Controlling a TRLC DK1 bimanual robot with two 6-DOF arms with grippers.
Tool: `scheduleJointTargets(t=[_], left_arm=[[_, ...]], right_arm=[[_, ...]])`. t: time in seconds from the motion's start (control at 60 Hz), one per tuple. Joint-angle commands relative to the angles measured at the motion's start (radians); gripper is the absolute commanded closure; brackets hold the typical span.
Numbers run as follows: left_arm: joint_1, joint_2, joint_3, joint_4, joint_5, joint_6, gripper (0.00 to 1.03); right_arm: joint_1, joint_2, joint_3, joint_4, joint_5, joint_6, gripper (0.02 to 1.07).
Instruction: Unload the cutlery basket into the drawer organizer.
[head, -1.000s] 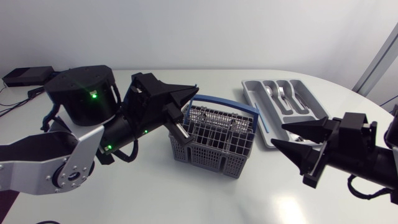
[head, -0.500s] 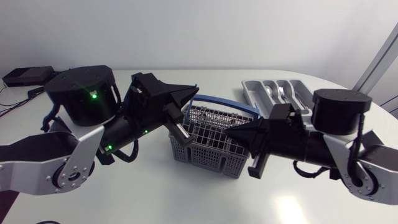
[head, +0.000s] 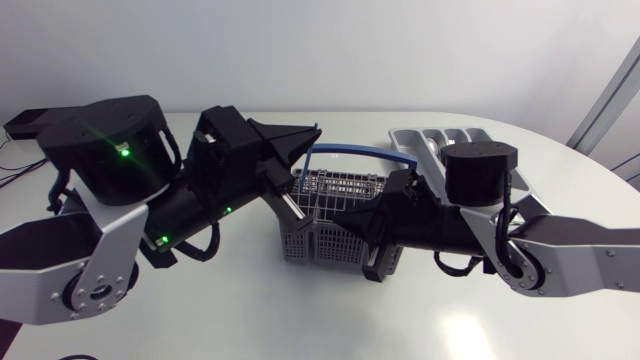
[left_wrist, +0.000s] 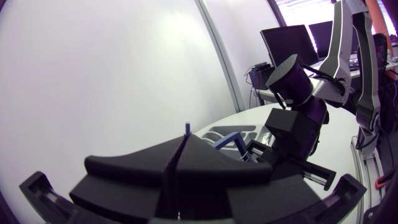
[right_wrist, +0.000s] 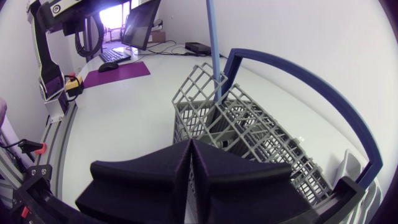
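The left gripper (head: 308, 133) has its jaws pinched on a thin blue rod (right_wrist: 213, 43) standing in the cutlery basket (head: 320, 240). The right gripper (head: 345, 214) has its jaws closed and empty just at the basket's wall, beneath the blue handle (head: 360, 151), with the drawer organizer (head: 410, 140) behind.

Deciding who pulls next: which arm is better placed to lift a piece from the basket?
Left, probably. The left pincer sits above the grey mesh cutlery basket, shut on a thin light-blue rod standing in it; the right pincer is shut, low by its side wall.

Head view overhead, wrist views near basket (head: 335, 187)
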Motion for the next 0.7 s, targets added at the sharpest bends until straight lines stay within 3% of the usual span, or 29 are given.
scheduleJointTargets(t=[0.0, 0.483, 0.683], left_arm=[[-0.015, -0.027, -0.021, 0.027, -0.012, -0.013, 0.89], [-0.035, -0.004, -0.055, 0.030, -0.022, -0.013, 0.88], [-0.032, 0.001, -0.057, 0.033, -0.025, -0.010, 0.88]], right_arm=[[0.012, 0.028, 0.026, 0.023, -0.003, 0.019, 0.98], [0.003, 0.163, 0.038, 0.109, 0.023, 0.005, 0.98], [0.014, 0.083, 0.035, 0.095, 0.027, 0.028, 0.98]])
